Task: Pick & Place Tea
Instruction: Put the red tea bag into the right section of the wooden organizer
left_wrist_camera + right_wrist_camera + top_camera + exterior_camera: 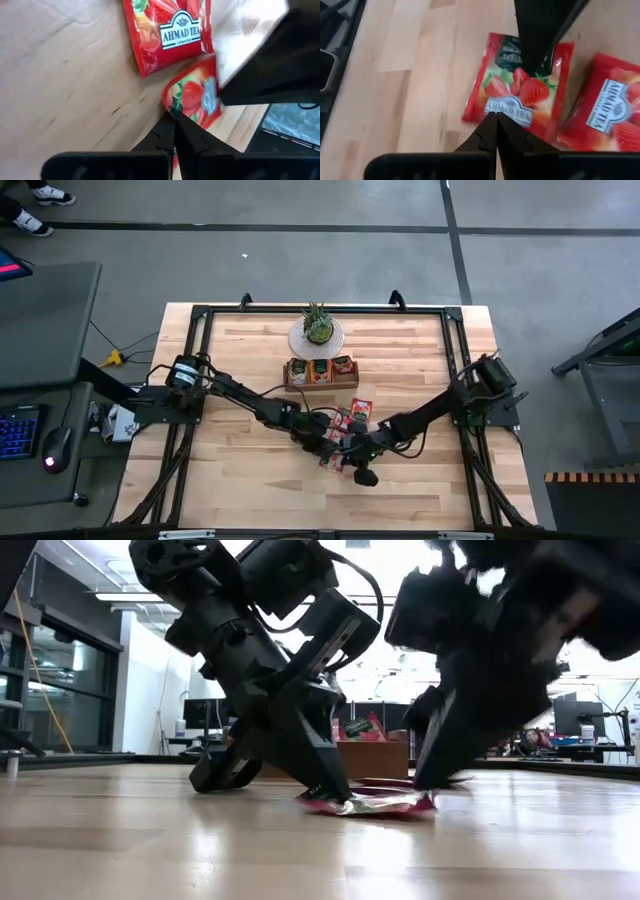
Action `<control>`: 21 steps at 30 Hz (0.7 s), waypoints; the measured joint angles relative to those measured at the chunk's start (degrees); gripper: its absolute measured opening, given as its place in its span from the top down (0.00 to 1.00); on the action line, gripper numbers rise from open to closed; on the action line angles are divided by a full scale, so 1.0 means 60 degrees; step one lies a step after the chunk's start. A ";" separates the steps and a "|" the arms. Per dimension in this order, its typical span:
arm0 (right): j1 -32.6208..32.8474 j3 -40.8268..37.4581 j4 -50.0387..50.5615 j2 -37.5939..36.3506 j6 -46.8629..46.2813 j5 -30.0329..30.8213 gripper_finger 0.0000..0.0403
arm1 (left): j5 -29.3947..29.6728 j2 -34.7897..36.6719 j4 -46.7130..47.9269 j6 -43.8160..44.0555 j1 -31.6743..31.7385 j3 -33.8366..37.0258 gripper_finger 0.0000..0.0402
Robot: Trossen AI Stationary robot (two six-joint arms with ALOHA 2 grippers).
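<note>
Left tool (173,117) is clenched on a sachet (192,97) corner; light, slippery foil, best pinched at its edge; right tool (496,117) is clenched empty

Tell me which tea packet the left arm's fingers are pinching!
Find the wooden tray near the plant, then the red tea packets in front of it. The pinched packet is the crumpled one, its edge lifted by the left fingers, while its neighbour lies flat.

Two dark, near-black jointed arms, built of slim angular links with bulkier rounded motor housings at the joints. Black cables looped along the links. Left gripper (173,131) and right gripper (496,131) matte black, with tapered wedge-shaped fingers on a flat black crossbar.
</note>
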State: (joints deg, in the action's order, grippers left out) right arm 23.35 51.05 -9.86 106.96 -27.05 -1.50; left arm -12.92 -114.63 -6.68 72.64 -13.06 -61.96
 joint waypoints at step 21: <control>-0.0692 0.0022 0.2364 -0.4468 -0.0669 0.0003 1.00 | 0.0275 0.0459 0.7780 -0.6033 0.0372 -0.4568 1.00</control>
State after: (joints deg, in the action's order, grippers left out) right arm 19.20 51.18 4.32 80.15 -31.06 -1.48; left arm -11.27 -111.87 40.00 36.44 -10.83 -89.37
